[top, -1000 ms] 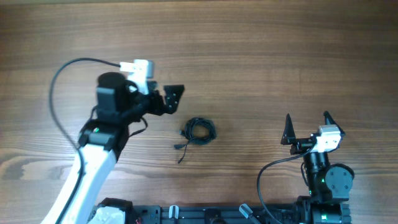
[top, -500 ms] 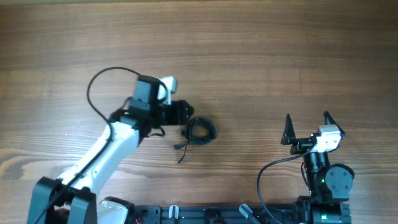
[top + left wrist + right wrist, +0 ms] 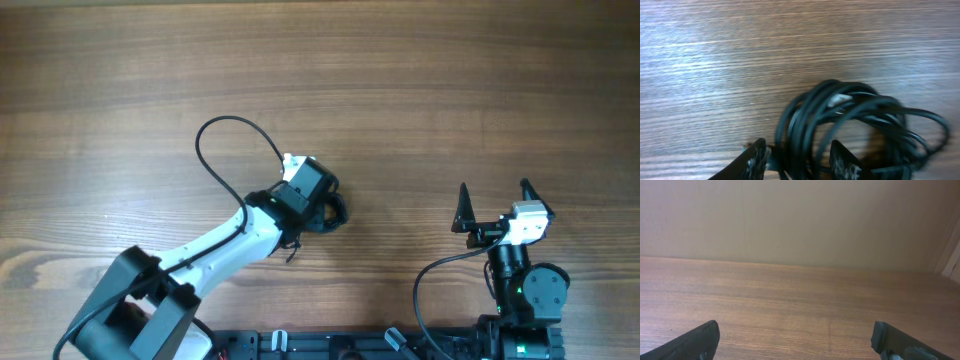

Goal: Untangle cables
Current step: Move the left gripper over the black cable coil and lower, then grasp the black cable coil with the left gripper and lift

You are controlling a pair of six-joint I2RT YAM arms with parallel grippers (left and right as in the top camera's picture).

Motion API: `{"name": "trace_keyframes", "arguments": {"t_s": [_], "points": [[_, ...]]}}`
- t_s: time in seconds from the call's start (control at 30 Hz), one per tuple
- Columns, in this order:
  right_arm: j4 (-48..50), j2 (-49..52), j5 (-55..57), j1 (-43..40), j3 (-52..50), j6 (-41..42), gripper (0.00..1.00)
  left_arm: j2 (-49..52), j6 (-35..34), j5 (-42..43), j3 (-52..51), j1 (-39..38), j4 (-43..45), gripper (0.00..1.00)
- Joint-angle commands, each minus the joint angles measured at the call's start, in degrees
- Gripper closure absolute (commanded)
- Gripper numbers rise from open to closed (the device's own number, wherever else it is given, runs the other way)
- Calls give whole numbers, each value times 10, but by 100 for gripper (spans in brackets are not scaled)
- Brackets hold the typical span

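As our left gripper (image 3: 801, 162) is straddling the coiled cables (image 3: 807, 112) on the tabletop (image 3: 715, 60), jaws spread, its wrist (image 3: 305, 185) is hiding most of the coil from overhead; our right gripper (image 3: 492, 207) is sitting well apart, jaws wide.

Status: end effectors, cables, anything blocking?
Left end effector open, straddling coil strands. Right end effector open, empty. Cables bunched in one coil. Nothing blocking.

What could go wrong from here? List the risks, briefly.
1. The left hand straddles a thick bunch of the cables; closing now may pinch several strands together and tighten the tangle.
2. The right hand sits far off, open, so nothing pins the cables; a pull may drag them along whole.
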Motion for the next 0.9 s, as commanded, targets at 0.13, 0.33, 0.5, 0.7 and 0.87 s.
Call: {"name": "trace_keyframes", "arguments": {"t_s": [0.13,0.33,0.5,0.7,0.87], "points": [[2,-6,8,3,-1,-3,0,17,-46,-54,5,-5,6,70],[2,-6,8,3,-1,-3,0,21,-80,-53,3,-5,13,83],[2,-6,8,3,-1,-3,0,22,-118,-54,3,-5,20,78],[2,-6,8,3,-1,-3,0,40,-137,-50,2,-5,20,70],[2,-6,8,3,-1,-3,0,59,-141,-50,3,-5,20,96]]}}
